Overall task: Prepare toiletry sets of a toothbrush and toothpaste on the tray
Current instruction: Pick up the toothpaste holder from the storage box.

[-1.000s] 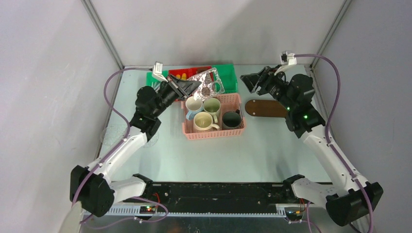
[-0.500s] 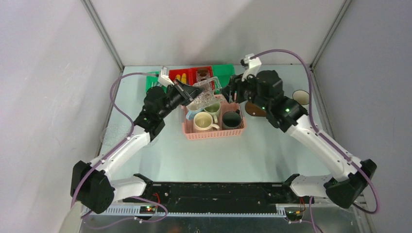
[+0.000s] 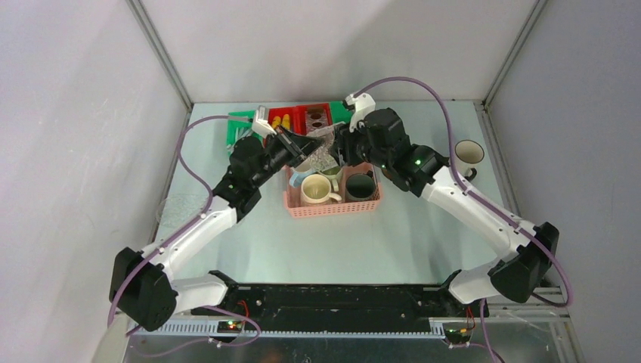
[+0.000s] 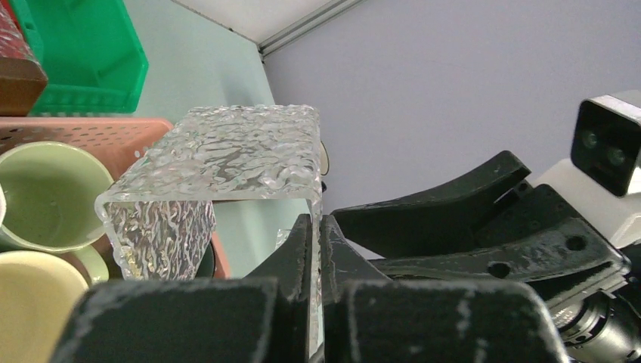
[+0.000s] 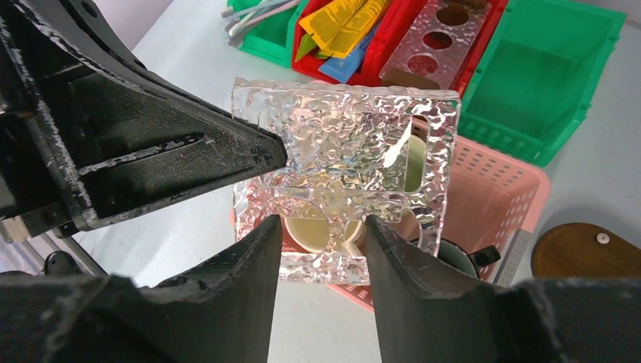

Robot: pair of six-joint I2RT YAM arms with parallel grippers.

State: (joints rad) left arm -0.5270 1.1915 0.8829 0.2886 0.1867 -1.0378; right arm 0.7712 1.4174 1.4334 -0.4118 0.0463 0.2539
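Note:
My left gripper [image 3: 301, 147] [image 4: 316, 223] is shut on the edge of a clear textured holder [image 3: 321, 150] [image 4: 227, 151] with cut-out holes and holds it above the pink basket [image 3: 332, 208]. My right gripper [image 3: 339, 147] [image 5: 321, 223] is open, its fingertips on either side of the holder's [image 5: 348, 144] near edge. The basket holds a cream mug [image 3: 316, 190], a dark mug [image 3: 360, 186] and a green mug [image 4: 45, 189]. Another white mug [image 3: 467, 153] stands at the far right. The brown tray [image 5: 586, 249] lies right of the basket. Yellow and blue tubes [image 5: 344, 19] lie in a red bin.
Red and green bins [image 3: 291, 117] line the back edge; one green bin [image 5: 540, 76] looks empty, another holds thin brushes [image 5: 257, 11]. A second clear holder [image 5: 446, 38] lies in the red bin. A clear disc [image 3: 178, 204] lies at the left.
My right arm has swung left from over the tray to the clear holder, uncovering the white mug. My left gripper has carried the holder slightly right, over the basket.

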